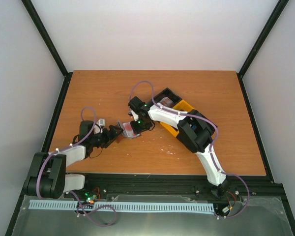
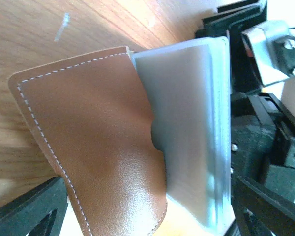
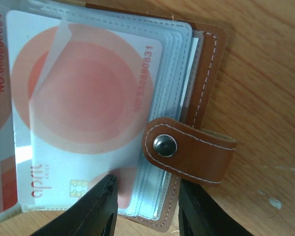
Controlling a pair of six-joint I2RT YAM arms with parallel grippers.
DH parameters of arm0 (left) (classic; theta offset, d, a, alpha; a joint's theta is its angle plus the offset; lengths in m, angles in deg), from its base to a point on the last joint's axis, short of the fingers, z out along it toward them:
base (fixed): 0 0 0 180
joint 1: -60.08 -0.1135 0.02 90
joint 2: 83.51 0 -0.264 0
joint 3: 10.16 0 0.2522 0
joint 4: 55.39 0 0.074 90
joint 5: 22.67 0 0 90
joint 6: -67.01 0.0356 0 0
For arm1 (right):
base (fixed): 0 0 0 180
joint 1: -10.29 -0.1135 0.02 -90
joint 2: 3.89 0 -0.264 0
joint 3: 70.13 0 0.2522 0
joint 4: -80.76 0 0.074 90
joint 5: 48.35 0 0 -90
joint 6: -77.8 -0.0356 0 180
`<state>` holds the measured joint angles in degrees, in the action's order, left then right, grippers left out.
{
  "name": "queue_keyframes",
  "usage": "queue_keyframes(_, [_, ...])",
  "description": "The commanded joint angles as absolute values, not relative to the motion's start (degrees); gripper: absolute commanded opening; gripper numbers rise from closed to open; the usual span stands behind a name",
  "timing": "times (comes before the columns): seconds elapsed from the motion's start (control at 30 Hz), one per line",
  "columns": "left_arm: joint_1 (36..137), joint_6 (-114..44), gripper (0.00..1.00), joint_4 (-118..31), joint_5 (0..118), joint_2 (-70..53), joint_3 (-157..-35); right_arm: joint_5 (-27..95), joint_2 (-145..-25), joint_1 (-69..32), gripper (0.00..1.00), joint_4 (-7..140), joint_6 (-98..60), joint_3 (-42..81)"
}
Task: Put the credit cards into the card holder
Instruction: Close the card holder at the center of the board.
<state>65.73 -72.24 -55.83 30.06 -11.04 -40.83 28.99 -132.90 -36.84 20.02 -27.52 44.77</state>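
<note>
Gaping brown card holder (red-and-white card sleeved), left claw and right claw astride, grip unclear

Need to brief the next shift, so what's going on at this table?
Two robot hands meet mid-table over an open brown card holder. The left hand stands wide on either side of it; whether it actually grips is unclear. The right hand straddles the edge of the clear sleeves, where a red-and-white card already sits in a pocket. A yellow and black bin lies farther back on the right.
</note>
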Motion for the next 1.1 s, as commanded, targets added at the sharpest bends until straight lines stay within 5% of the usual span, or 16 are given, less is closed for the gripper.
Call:
queue_keyframes(0.0, [66.2,-70.9,0.92,-62.4,20.1,-10.9,-43.3,24.1,-136.0,-38.0,0.35,20.2,-28.1,44.4])
queue_keyframes(0.63, [66.2,-84.8,0.92,-76.2,9.8,-8.4,-47.0,25.3,-136.2,-37.7,0.35,20.6,-29.8,45.2])
queue_keyframes(1.07, [66.2,-72.8,0.86,-66.0,11.2,-0.5,-51.9,27.5,-133.0,-36.9,0.36,23.1,-32.2,44.4])
